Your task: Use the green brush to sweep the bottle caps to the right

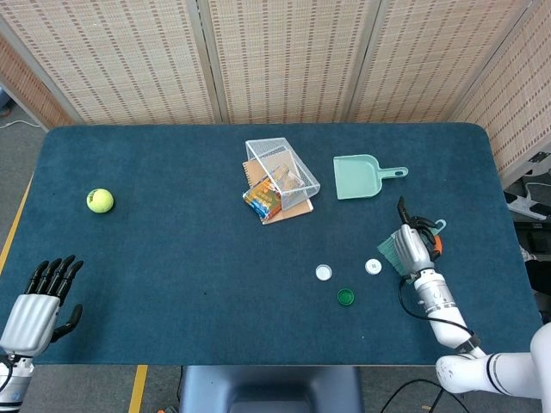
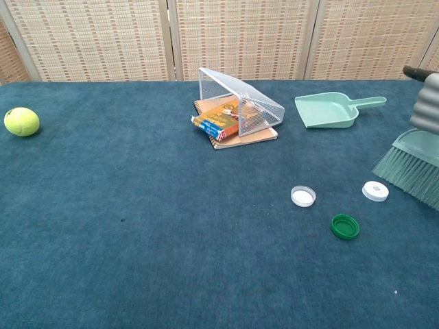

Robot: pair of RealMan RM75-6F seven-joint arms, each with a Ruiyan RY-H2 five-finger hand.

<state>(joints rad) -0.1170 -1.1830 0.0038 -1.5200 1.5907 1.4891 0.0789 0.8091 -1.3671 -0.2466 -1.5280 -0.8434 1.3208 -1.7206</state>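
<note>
**Brush held at the right side, three caps lying just to its left**

Nearest the robot, the left hand (image 1: pixel 39 297) hangs at the front-left corner of the table (image 1: pixel 172 258), fingers spread apart and holding nothing; a broad stretch of bare blue cloth runs from it toward the middle.

The right hand (image 1: pixel 413 249) is closed round the handle of the green brush (image 2: pixel 411 168), with the bristles pointing down and to the left. In the chest view the brush sits at the very right edge of the picture, and only part of the hand shows there. Between this hand and the table's right edge lies a strip of open cloth.

Left of the right hand and slightly nearer the robot lies the green cap (image 2: pixel 345 225), open side up. A white cap (image 2: pixel 375 190) lies just beside the bristle tips, apart from them or barely so; I cannot tell if they touch. A second white cap (image 2: pixel 303 195) lies further left, well apart from the brush. The three caps do not touch one another.

Beyond the right hand, toward the far edge, the green dustpan (image 1: pixel 362 177) lies flat with its handle pointing right. Further left at the same depth, a tipped wire basket (image 1: pixel 282 172) leans over a stack of books (image 1: pixel 269 201). Far off to the left, beyond the left hand, sits a tennis ball (image 1: pixel 100 200).
</note>
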